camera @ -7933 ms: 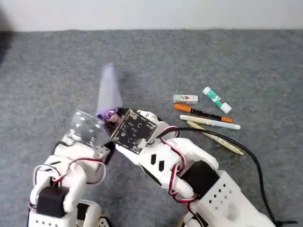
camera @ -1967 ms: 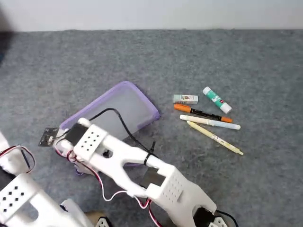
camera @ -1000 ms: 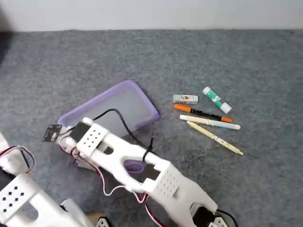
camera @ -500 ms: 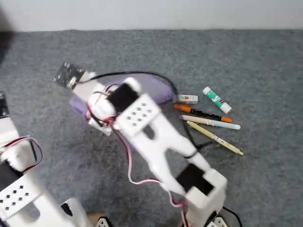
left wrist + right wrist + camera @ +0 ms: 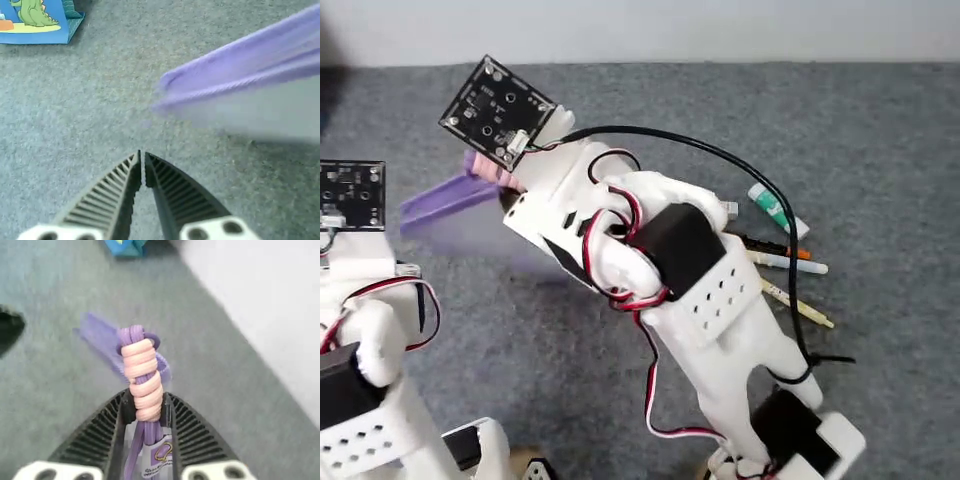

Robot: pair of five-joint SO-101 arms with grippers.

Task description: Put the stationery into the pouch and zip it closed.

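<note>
My right gripper (image 5: 142, 401) is shut on the pink coiled zip pull (image 5: 141, 376) of the purple pouch (image 5: 102, 342). In the high view that arm stretches to left of centre, its gripper (image 5: 497, 176) holding one end of the pouch (image 5: 445, 205), which hangs tilted and blurred above the carpet. My left gripper (image 5: 141, 161) is shut on nothing, well above the carpet just short of the pouch (image 5: 240, 85). To the right lie a glue stick (image 5: 777, 211), an orange pen (image 5: 788, 250), a white pen (image 5: 800, 265) and a yellow pencil (image 5: 802, 306), partly behind the right arm.
Grey carpet (image 5: 880, 140) covers the table, with a white wall (image 5: 640, 30) along its far edge. A blue card with a dinosaur picture (image 5: 35, 20) lies beyond the left gripper. The left arm (image 5: 365, 330) stands at the near left.
The right arm has moved up slightly, dragging the pouch by its pull off the carpet. The left arm's camera board has come in at the left edge.
</note>
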